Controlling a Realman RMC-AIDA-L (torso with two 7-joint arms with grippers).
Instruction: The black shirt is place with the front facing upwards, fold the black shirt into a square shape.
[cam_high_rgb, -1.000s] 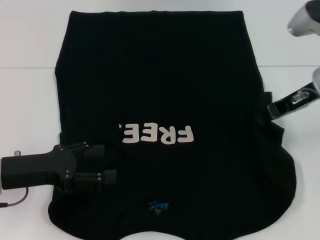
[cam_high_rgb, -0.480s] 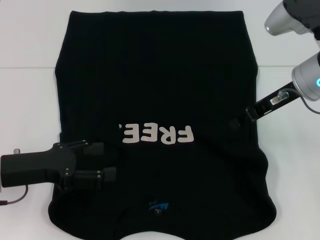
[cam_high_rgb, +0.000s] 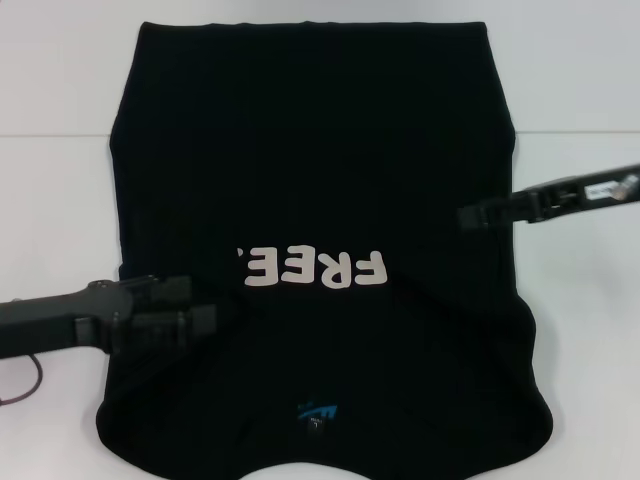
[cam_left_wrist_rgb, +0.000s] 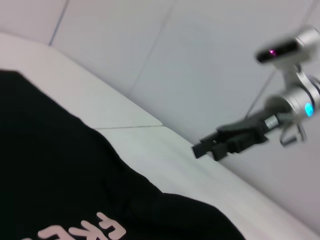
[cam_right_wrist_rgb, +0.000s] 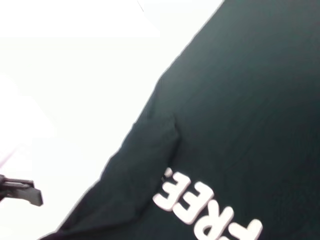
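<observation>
- I see the left gripper (cam_high_rgb: 205, 305) low over the black shirt (cam_high_rgb: 320, 170), just beside its "FREE" lettering (cam_high_rgb: 312, 267); whether its fingers are parted I cannot tell.
- Right gripper (cam_high_rgb: 468, 215) reaches over the shirt's opposite edge; grip state also unclear.
- Shirt lies flat on the white table (cam_high_rgb: 580, 330).

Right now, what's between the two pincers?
In the head view, only the black shirt: its cloth, with the white FREE lettering, spans the stretch from the left pincer over the shirt's left edge to the right pincer over its right side.
</observation>
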